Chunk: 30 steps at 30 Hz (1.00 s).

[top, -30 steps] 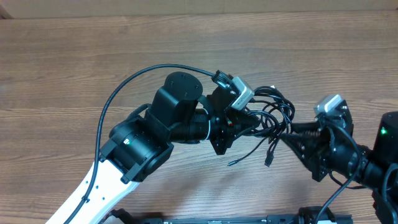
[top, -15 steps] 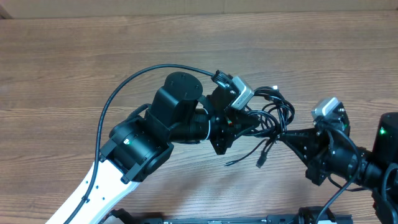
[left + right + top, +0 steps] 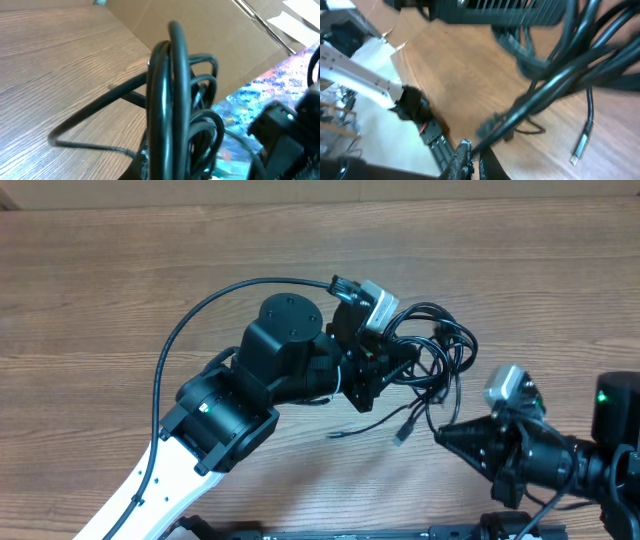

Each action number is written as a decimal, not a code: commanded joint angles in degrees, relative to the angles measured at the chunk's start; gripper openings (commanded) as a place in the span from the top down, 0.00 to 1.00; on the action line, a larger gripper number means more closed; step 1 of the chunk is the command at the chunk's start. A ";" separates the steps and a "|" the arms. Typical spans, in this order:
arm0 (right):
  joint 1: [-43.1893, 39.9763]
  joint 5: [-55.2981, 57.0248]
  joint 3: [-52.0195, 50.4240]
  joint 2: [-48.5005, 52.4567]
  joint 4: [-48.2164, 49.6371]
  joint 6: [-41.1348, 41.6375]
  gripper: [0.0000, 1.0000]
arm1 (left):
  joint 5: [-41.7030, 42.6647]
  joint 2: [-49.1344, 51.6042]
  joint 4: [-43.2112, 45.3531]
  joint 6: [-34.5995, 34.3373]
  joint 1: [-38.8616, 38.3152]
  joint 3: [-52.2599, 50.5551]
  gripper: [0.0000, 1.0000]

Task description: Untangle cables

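The cables [image 3: 447,345] are a bunch of thin black loops held off the table just right of centre. My left gripper [image 3: 388,366] is shut on the bunch from the left. In the left wrist view the loops [image 3: 172,90] fill the middle of the frame and hide the jaws. My right gripper [image 3: 443,432] is below the bunch, shut on one strand [image 3: 555,85] that runs taut from its fingertips [image 3: 472,159] up to the bunch. Two loose ends hang above the table, one with a silver-tipped plug [image 3: 580,150], also seen from overhead [image 3: 402,435].
The wooden table [image 3: 120,300] extends left and back. The left arm's thick black cable [image 3: 200,315] arcs over the table's left middle. A black rail [image 3: 330,532] runs along the front edge. A cardboard wall [image 3: 210,35] stands behind the table.
My right gripper has moved toward the front edge and left, drawing its strand out of the bunch. My left gripper has shifted slightly back with the bunch. The loose ends moved left.
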 commanded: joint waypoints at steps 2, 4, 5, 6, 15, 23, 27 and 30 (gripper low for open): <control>-0.07 2.89 0.44 -0.22 -4.63 -4.74 0.96 | -3.04 -0.17 1.27 -1.09 1.57 0.87 0.96; -0.07 3.06 0.44 -0.22 -5.11 -4.70 0.96 | -3.04 -0.20 1.42 -2.56 2.71 0.87 0.96; -0.07 3.19 0.44 -0.22 -5.03 -4.72 0.96 | -3.04 -0.20 1.46 -3.52 3.28 0.87 0.96; -0.07 3.19 0.44 -0.22 -4.94 -4.72 0.96 | -2.95 -0.20 1.44 -3.80 3.72 0.87 0.96; -0.07 15.26 0.44 -0.20 7.23 12.33 0.09 | 8.39 -0.20 1.14 8.52 3.89 0.87 0.96; -0.07 17.57 0.44 -0.15 14.43 18.05 0.18 | 11.58 -0.17 0.39 11.06 3.65 0.87 0.96; -0.07 13.44 0.44 -0.15 15.41 17.79 0.46 | 11.56 -0.15 0.55 11.02 2.73 0.87 0.96; -0.07 11.34 0.44 0.31 15.26 17.66 0.60 | 11.52 -0.15 1.25 10.58 2.12 0.87 0.96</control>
